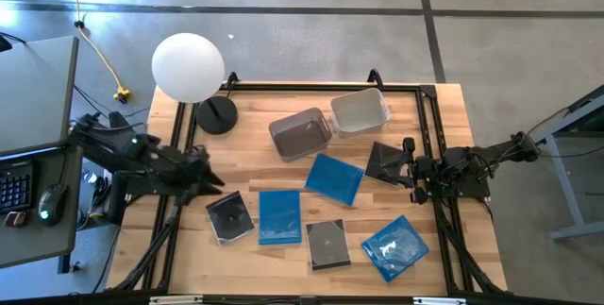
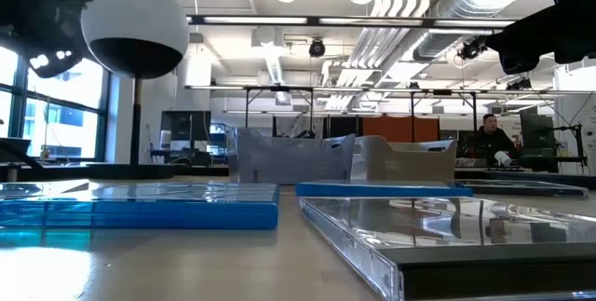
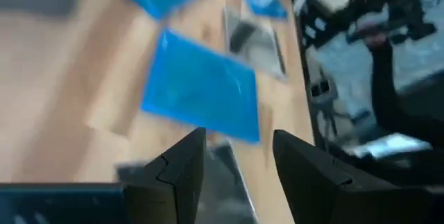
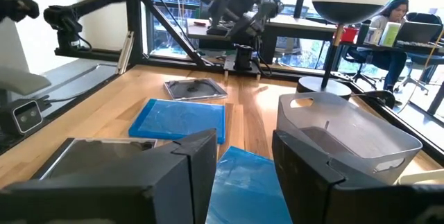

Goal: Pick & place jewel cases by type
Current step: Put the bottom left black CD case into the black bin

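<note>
Here, places are given from the grey tub [image 1: 300,133] at the table's back middle. Toward the left edge, the left gripper [image 1: 209,178] is moving high toward the dark jewel case [image 1: 229,217] at the front left, its fingers spread with nothing between them. Next to that case, in front of the tub, a blue jewel case [image 1: 279,216] lies flat; a second blue one [image 1: 334,178] sits just right of the tub's front, a second dark one [image 1: 327,245] lies nearer the front edge, and a third blue one [image 1: 394,246] lies front right. The right gripper [image 1: 411,171] is parked right of the tub, fingers apart, beside a third dark case [image 1: 384,161]. The cases are judged light, stiff, slick and prone to cracking; a pinch across one thin edge seems best.
</note>
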Action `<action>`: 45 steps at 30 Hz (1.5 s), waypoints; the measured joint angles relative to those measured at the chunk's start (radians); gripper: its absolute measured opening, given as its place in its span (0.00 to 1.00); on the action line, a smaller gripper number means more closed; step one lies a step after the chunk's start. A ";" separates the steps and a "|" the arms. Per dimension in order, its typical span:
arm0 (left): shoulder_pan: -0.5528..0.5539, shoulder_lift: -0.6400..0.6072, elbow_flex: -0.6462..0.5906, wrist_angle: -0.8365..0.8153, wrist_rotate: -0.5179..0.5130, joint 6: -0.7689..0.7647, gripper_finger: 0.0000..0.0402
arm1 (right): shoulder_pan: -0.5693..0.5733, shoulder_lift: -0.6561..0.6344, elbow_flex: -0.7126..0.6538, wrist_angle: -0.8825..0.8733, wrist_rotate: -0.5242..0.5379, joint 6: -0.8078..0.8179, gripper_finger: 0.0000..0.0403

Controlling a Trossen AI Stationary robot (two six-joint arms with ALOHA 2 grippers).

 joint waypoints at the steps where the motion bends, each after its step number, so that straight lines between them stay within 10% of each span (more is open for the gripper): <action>1: 0.000 0.048 -0.004 0.015 0.001 -0.035 0.42 | 0.000 0.000 0.000 0.001 0.000 0.000 0.34; 15: -0.047 0.645 -0.007 0.021 0.291 -0.756 0.42 | 0.000 0.003 0.000 0.381 0.158 -0.243 0.33; 32: -0.397 0.699 -0.006 0.229 0.097 -1.124 0.42 | 0.000 0.050 0.000 0.368 0.276 -0.612 0.33; 45: -0.396 0.863 0.001 0.173 0.112 -1.194 0.42 | 0.000 0.050 0.000 0.368 0.233 -0.619 0.33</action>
